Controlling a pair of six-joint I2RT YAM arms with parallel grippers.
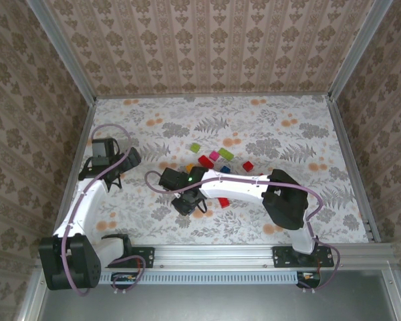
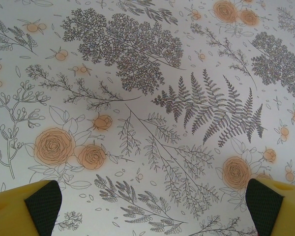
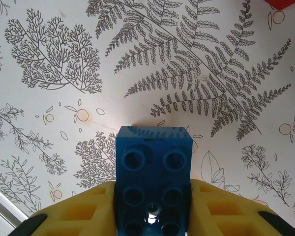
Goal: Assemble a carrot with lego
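The blue brick is hard, glossy plastic. It looks light, stiff and not fragile, but probably slick on its side walls, so a squeeze across the narrow width suits it. The right fingers are clamped on it that way, one on each long side, over the counter just near of the loose bricks. Its long axis runs straight out from between the fingers, with the studs facing the wrist camera. The left fingers stand wide apart and empty at the left.
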